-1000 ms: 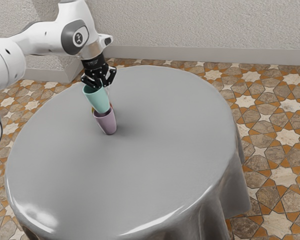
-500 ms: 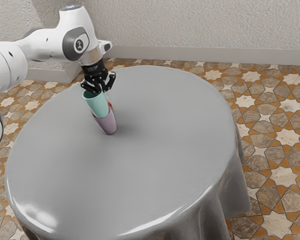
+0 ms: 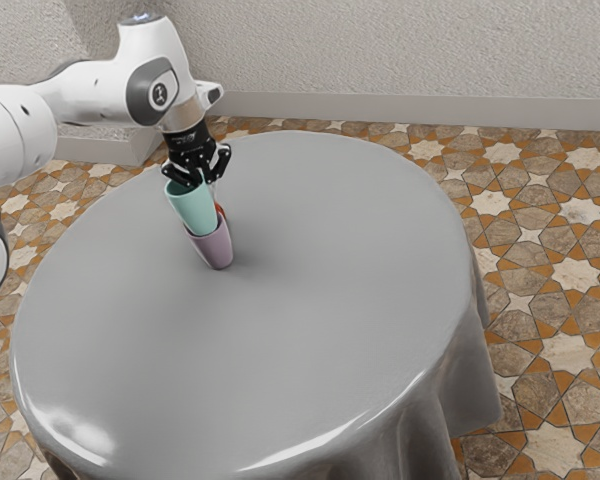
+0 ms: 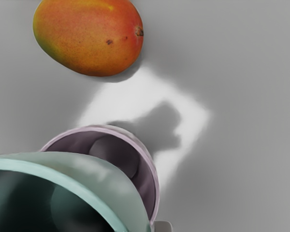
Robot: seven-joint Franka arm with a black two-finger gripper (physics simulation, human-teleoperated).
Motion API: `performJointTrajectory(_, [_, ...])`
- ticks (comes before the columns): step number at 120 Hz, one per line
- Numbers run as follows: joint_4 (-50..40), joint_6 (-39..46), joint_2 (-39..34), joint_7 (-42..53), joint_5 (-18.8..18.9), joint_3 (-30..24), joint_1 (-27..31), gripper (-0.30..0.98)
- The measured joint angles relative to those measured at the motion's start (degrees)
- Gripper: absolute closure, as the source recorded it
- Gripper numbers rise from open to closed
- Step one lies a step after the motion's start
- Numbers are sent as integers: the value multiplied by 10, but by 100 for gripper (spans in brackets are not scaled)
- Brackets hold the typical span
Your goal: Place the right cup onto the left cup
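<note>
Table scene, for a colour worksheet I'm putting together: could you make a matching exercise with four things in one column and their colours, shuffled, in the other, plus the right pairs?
Things:
1. Upper cup
2. Mango
3. Table
4. Lower cup

Colours:
A. Grey
B. Pale purple
C. Mint green
D. Orange-red with some green

Right pairs: 1-C; 2-D; 3-A; 4-B
</note>
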Motion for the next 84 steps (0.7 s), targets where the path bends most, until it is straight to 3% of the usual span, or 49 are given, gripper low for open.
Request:
performJointTrajectory(32, [-1, 21, 15, -8, 12, 0, 0, 78])
performJointTrajectory(58, [2, 27, 15, -11, 11, 0, -1, 33])
performJointTrajectory(84, [6, 26, 6, -12, 14, 0, -3, 13])
